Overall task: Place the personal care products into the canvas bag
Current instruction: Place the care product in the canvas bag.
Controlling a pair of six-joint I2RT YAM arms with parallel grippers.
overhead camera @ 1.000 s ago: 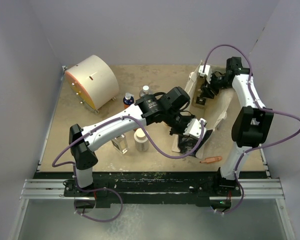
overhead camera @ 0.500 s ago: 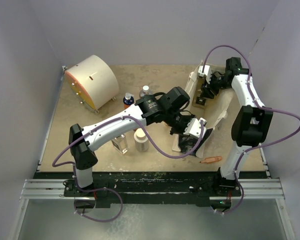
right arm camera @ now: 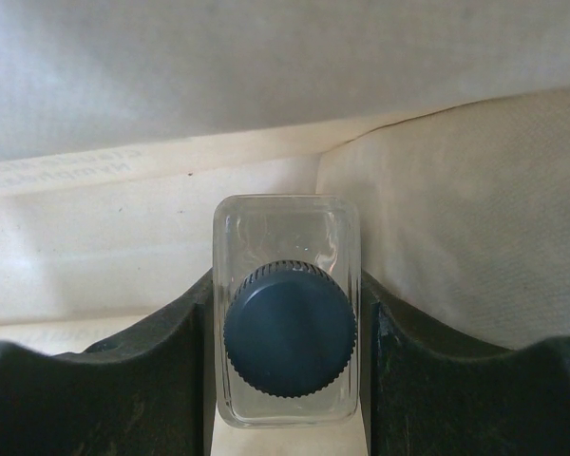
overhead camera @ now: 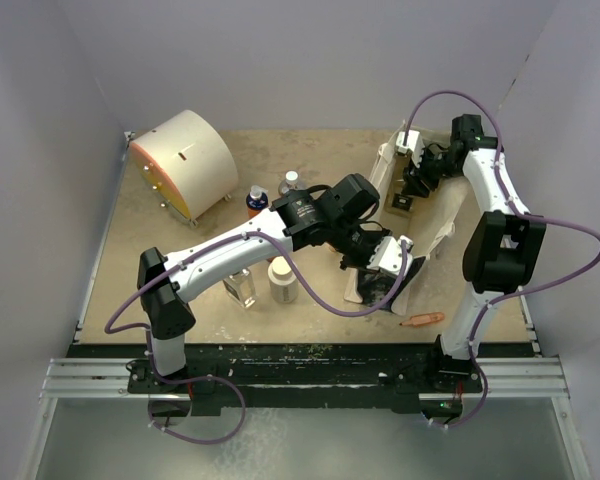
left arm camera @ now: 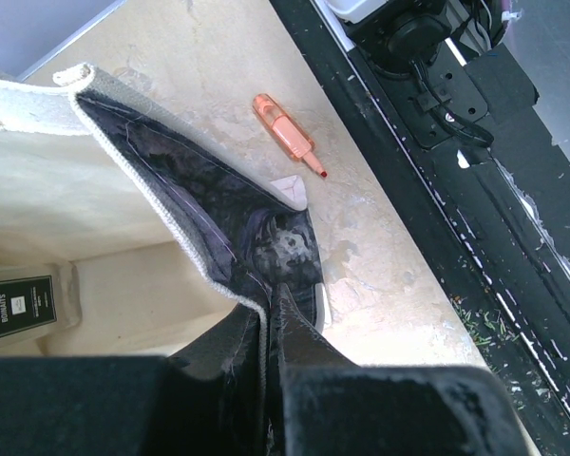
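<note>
The canvas bag lies open on the right of the table, its dark printed panel towards the front. My left gripper is shut on the bag's rim, holding the mouth open; the cream inside shows. My right gripper is inside the bag's mouth, shut on a clear squarish bottle with a black cap. On the table left of the bag stand an orange bottle with a blue cap, a silver one with a white cap, a clear squarish one and a cream-white one.
A large cream drum with an orange face lies at the back left. A small orange pen-like stick lies near the front edge right of the bag, and shows in the left wrist view. Grey walls enclose the table.
</note>
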